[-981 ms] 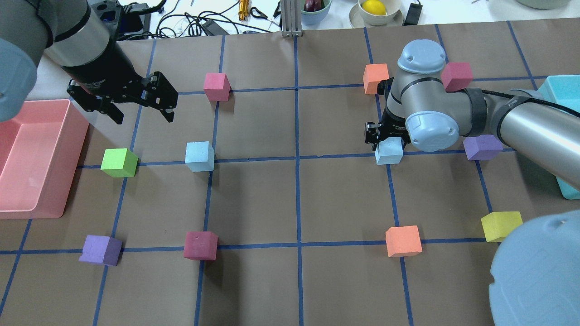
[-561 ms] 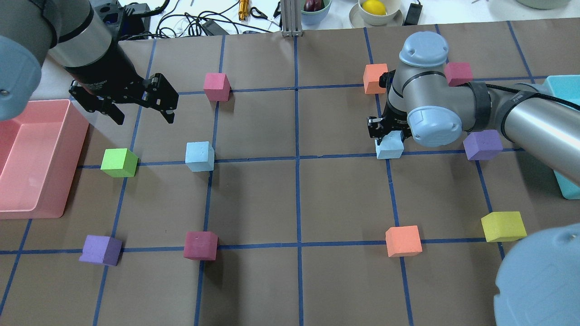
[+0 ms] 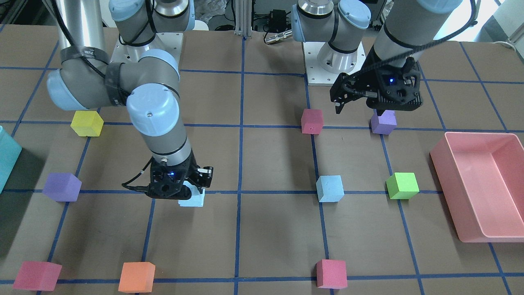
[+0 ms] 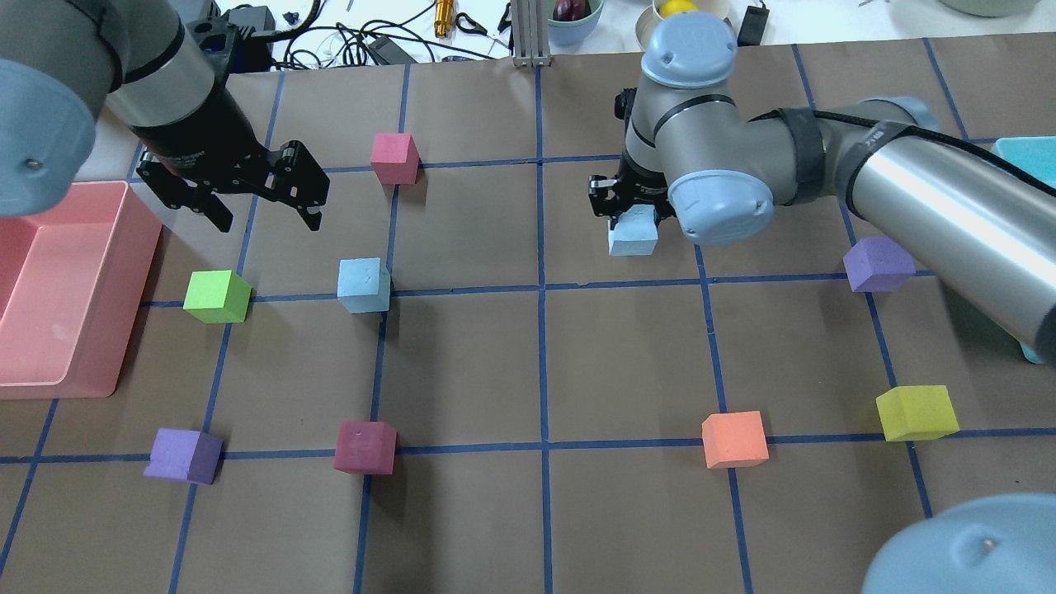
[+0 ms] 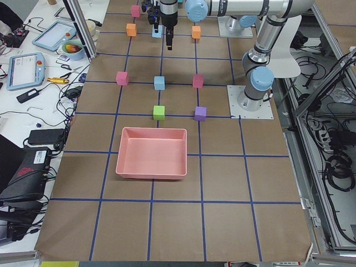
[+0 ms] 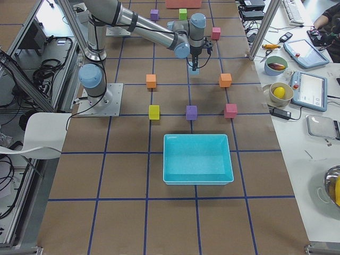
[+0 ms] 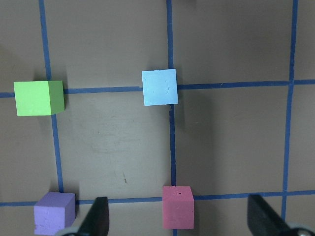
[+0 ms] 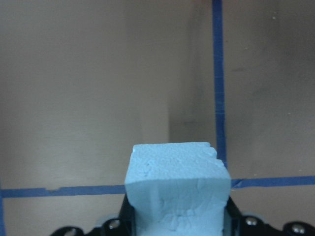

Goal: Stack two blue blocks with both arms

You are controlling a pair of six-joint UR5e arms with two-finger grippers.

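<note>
Just right of the table's [image 4: 627, 355] centre line, we have the right gripper [image 4: 623, 216] clamped on one blue block [image 4: 634, 233] and carrying it clear of the surface; the right wrist view shows the cube pinched between the jaws with bare table beneath. The other blue block [image 4: 364, 285] sits on a grid crossing in the left half, beside the green cube [image 4: 216, 296], with nothing touching it. The left gripper [image 4: 268, 221] hangs beyond it, jaws spread wide and empty. We judge the pick done and the carry under way. Setting the held cube on the resting one is left, as is any part for the left arm. Compared with a second ago, the right gripper and its block have moved from near the purple cube [image 4: 879, 264] toward the centre line, while the left gripper has barely shifted.
</note>
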